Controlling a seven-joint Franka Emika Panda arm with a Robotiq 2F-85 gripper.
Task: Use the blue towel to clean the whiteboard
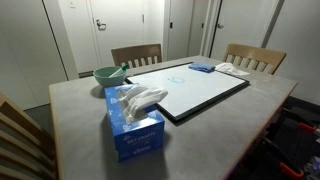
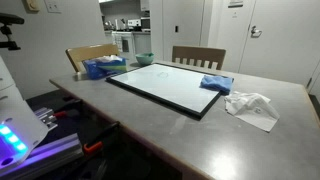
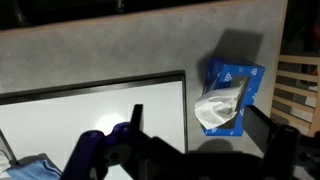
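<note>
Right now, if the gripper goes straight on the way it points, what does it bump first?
Probably the whiteboard, near its edge by the box. The gripper hangs above it, but depth is hard to judge.

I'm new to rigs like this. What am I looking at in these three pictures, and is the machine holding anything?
This is a robot arm with a claw, working at a table. Two pictures come from cameras standing in the room. The third comes from a camera on the arm's wrist, looking down past the dark claw. On the table lies a whiteboard, with a blue towel at its corner and a white cloth beside it. A green bowl and a blue box with white contents stand nearby. The claw seems to hold nothing.
</note>
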